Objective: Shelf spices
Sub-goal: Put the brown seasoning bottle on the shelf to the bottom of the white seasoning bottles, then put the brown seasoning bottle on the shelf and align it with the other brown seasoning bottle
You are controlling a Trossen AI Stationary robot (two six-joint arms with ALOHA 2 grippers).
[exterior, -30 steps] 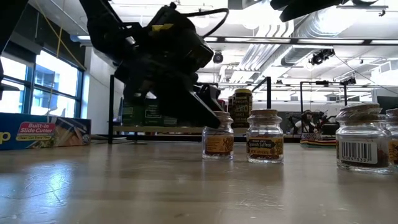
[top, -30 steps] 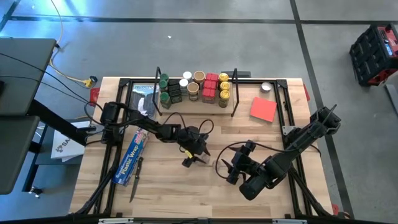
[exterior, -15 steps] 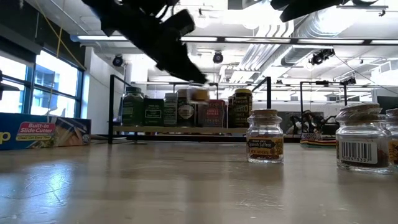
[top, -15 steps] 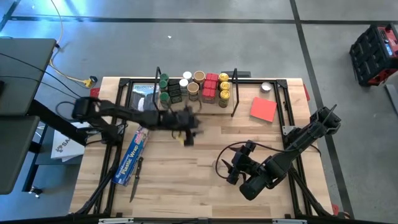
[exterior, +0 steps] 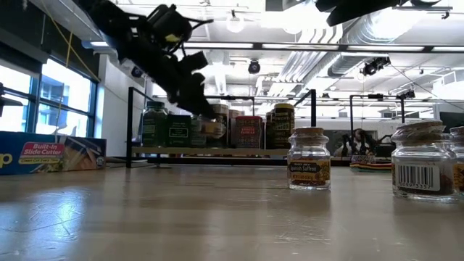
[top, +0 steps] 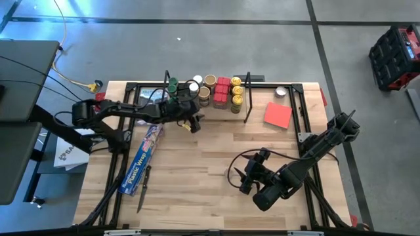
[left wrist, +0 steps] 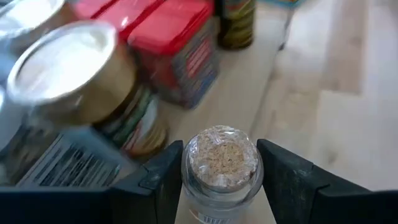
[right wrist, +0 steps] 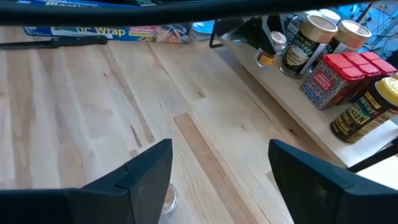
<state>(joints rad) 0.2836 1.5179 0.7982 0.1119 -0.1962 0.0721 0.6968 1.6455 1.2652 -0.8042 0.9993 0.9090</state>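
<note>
A pale wooden worktop [top: 197, 196] carries a long blue plastic-wrap box [top: 142, 161] near its left edge, lying at a slant. Just beside the box, toward the front edge, lies a knife with a black handle. A flat red square card [top: 277, 115] lies well apart from the box, near the far right corner.

"Built-In Slide Cutter" on the long blue plastic-wrap box [exterior: 47, 155], "Plastic Wrap" along its side, barcode on a clear glass jar [exterior: 424, 171], other labels illegible
</note>
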